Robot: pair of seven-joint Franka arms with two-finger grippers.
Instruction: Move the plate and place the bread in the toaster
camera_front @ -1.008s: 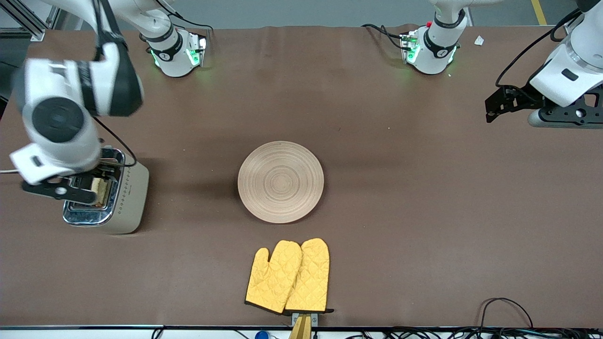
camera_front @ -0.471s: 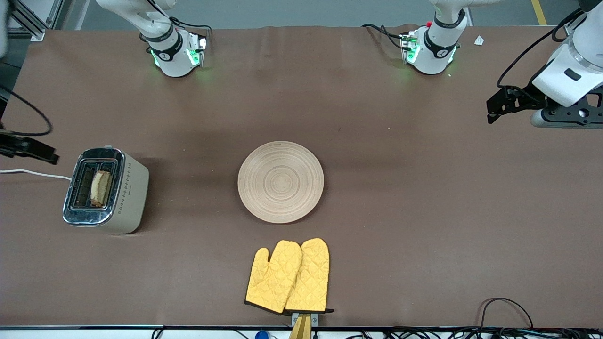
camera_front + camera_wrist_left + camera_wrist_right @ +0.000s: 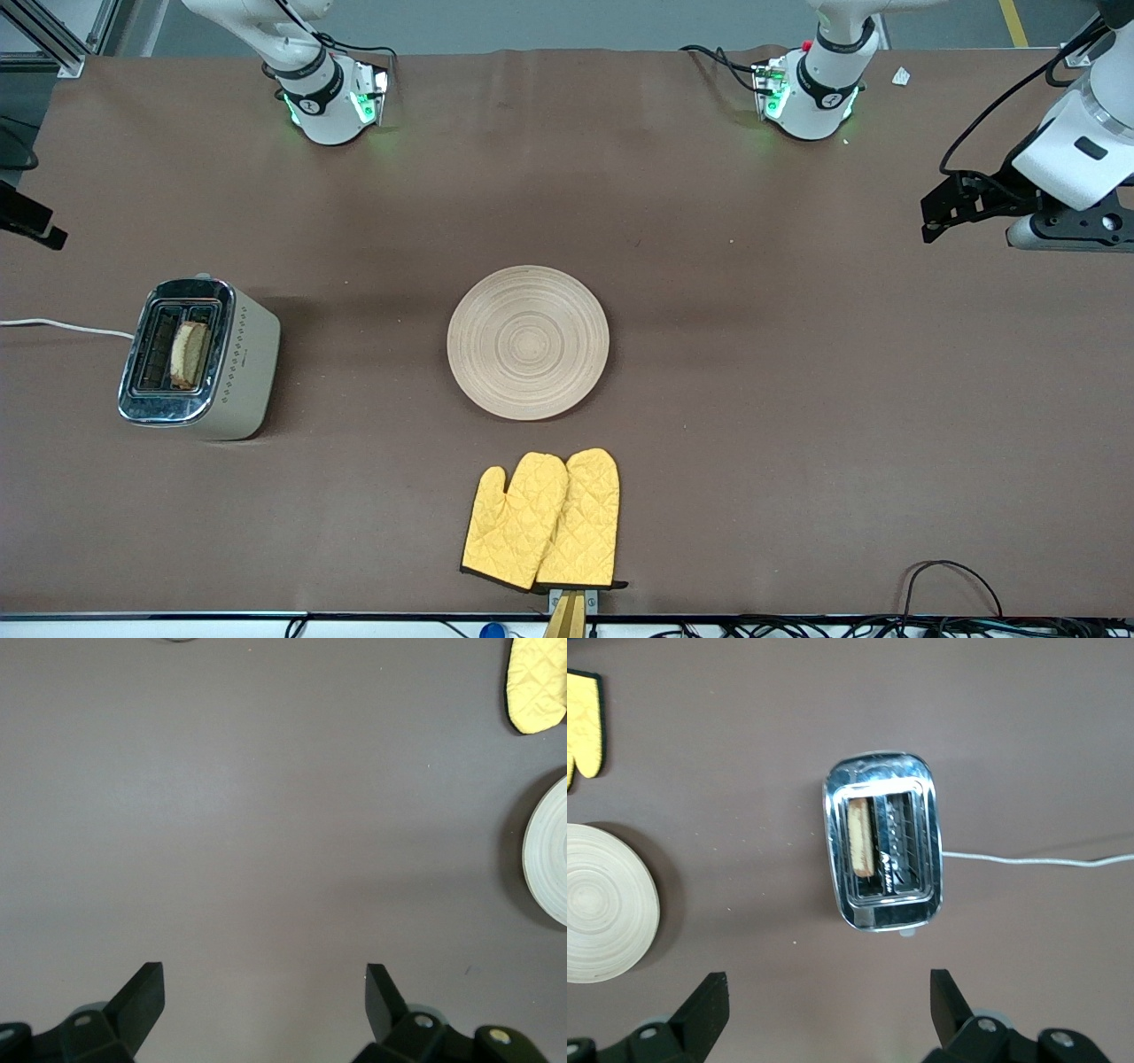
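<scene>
you see the bread [image 3: 190, 354] upright in the toaster [image 3: 199, 359], probably soft and crumbly; pinch its crust. left gripper [image 3: 264, 992] and right gripper [image 3: 829, 996] hang spread, empty; plate [image 3: 528, 342] at the toaster's 3 o'clock.

One round pale wooden plate [image 3: 528, 342], one cream chrome-topped toaster [image 3: 200, 358], one brown bread slice [image 3: 190, 354], two yellow quilted oven mitts [image 3: 542, 521].

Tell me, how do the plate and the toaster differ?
The plate is round, flat and bare; the toaster is boxy, stands taller and has the bread in one slot. The plate has ring grooves, the toaster a shiny chrome top and a white cord. Both are pale beige and rest on the table.
</scene>
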